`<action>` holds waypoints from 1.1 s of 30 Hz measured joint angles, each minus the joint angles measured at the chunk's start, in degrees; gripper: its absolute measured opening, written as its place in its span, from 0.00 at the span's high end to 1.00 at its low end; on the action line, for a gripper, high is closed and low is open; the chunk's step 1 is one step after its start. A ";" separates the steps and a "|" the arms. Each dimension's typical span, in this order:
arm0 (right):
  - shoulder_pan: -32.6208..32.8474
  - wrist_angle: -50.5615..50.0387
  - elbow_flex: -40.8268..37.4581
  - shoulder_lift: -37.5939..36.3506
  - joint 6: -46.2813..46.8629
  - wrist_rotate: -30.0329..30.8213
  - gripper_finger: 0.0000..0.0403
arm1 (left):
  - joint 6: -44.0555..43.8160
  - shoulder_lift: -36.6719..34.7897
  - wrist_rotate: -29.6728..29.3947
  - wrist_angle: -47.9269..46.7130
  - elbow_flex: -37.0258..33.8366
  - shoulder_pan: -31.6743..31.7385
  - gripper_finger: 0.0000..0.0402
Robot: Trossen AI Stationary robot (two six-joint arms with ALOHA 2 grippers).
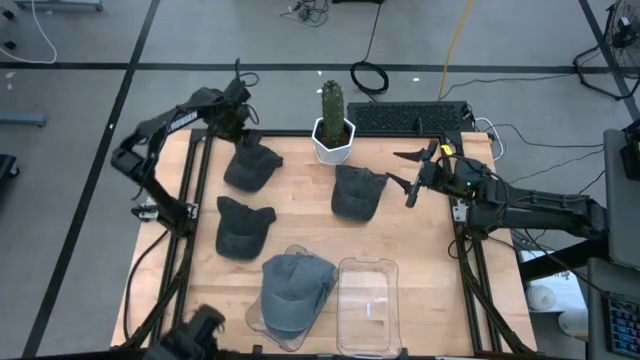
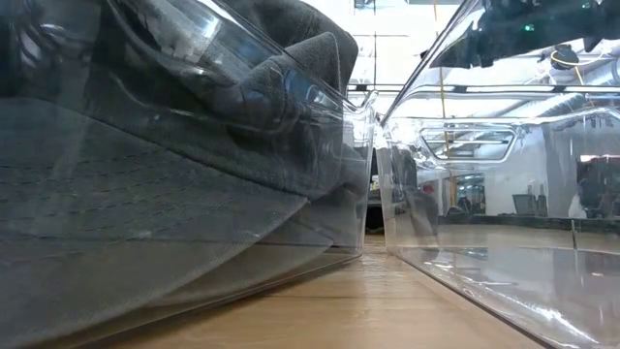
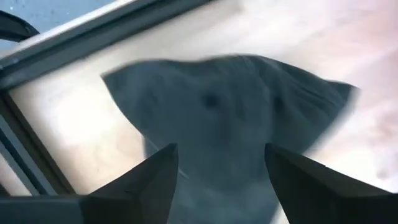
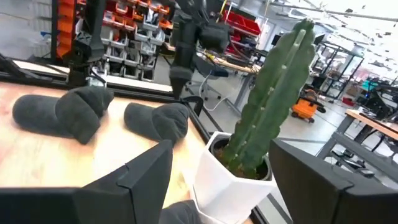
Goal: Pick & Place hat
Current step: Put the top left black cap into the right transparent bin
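Three dark grey hats lie on the wooden table by their undersides: one far left [image 1: 252, 166], one left of centre [image 1: 243, 226], one at the centre [image 1: 357, 192]. A blue-grey hat [image 1: 295, 290] sits in a clear bin [image 1: 258, 322] at the near edge. My left gripper [image 1: 240, 125] hangs open above the far-left hat [image 3: 217, 118], pointing down, its fingers [image 3: 149, 183] apart over the crown without touching it. My right gripper [image 1: 405, 175] stands open and level to the right of the centre hat, with nothing between its fingers [image 4: 134, 180].
A cactus in a white pot [image 1: 333, 130] stands at the far edge between the two grippers [image 4: 249, 149]. An empty clear bin [image 1: 368, 305] stands beside the filled one [image 2: 194, 145]. A keyboard [image 1: 405, 118] lies beyond the far edge. Black frame rails [image 1: 195, 190] run along both table sides.
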 joint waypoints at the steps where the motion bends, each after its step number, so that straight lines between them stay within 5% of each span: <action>1: 0.00 -0.33 0.00 0.00 0.00 -0.26 0.36 | 1.23 1.23 0.23 1.16 -0.03 1.19 0.39; 10: 0.04 -0.85 0.00 0.02 1.36 -4.70 0.36 | 8.67 5.85 0.61 14.66 -0.05 6.08 0.43; 14: 0.04 -0.82 0.00 0.02 1.49 -4.70 0.36 | 10.83 7.89 5.32 15.63 -0.01 6.08 0.43; 19: 0.04 -0.78 0.00 0.02 1.52 -4.70 0.36 | 9.99 13.38 1.61 15.12 -0.10 3.44 0.46; 28: 0.04 -0.88 0.00 0.02 1.53 -4.70 0.36 | 16.24 15.28 28.45 7.06 -0.10 2.54 0.55; 33: 0.04 -1.26 0.00 0.02 1.53 -4.70 0.36 | 20.10 13.72 32.17 1.94 -0.10 2.13 0.61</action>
